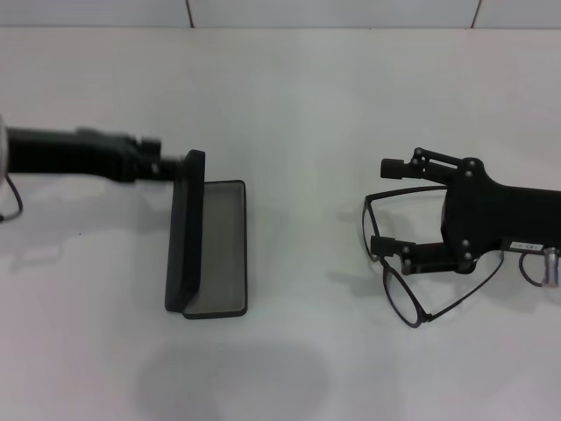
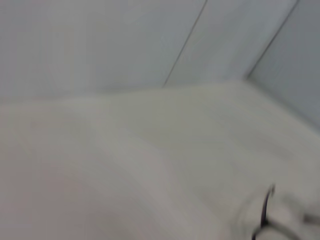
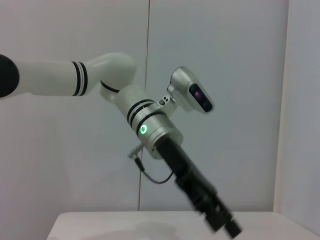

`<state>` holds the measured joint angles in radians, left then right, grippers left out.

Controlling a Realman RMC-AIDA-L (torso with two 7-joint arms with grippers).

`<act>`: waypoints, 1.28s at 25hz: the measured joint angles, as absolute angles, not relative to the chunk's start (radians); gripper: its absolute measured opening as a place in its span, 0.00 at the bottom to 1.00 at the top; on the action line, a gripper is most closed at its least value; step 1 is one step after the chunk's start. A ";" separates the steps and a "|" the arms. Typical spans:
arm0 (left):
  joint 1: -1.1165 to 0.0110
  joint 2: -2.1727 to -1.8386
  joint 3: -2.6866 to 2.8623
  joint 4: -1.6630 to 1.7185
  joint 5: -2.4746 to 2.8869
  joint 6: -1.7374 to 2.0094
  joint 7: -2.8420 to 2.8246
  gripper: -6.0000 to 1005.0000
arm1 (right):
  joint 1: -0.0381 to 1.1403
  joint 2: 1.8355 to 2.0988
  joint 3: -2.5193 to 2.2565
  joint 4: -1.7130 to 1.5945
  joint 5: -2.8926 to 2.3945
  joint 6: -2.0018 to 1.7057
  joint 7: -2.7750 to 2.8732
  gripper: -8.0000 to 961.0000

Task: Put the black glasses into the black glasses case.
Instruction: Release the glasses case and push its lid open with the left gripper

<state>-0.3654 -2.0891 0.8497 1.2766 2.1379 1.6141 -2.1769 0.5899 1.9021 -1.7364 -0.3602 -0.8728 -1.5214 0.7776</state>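
Observation:
The black glasses case [image 1: 219,250] lies open left of the table's middle, with its lid [image 1: 186,232] standing upright and the grey lining facing up. My left gripper [image 1: 171,165] reaches in from the left and touches the lid's far top end. In the right wrist view the left gripper [image 3: 220,220] slants down toward the table. The black glasses [image 1: 405,298] lie at the right, lenses toward the case. My right gripper [image 1: 390,206] is open over them. One lens sits between its fingers and the other lies just past the nearer finger [image 1: 390,246].
The white table [image 1: 289,105] runs back to a pale tiled wall [image 1: 333,10]. A cable [image 1: 539,263] loops beside the right wrist. The left arm's white links [image 3: 100,80] show in the right wrist view.

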 joint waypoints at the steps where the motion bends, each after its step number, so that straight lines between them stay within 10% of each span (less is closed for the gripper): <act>1: -0.360 -2.089 0.874 1.285 2.145 1.613 -2.198 0.83 | 0.590 1.904 -1.736 -0.360 -0.873 -1.520 0.778 0.92; 32: -0.415 -2.090 1.106 1.279 2.334 1.509 -2.419 0.73 | 0.590 1.924 -1.736 -0.360 -0.873 -1.500 0.775 0.92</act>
<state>-0.4148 -2.0899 1.1062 1.2790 2.3340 1.5094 -2.4190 0.5895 1.9238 -1.7364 -0.3602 -0.8728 -1.4999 0.7755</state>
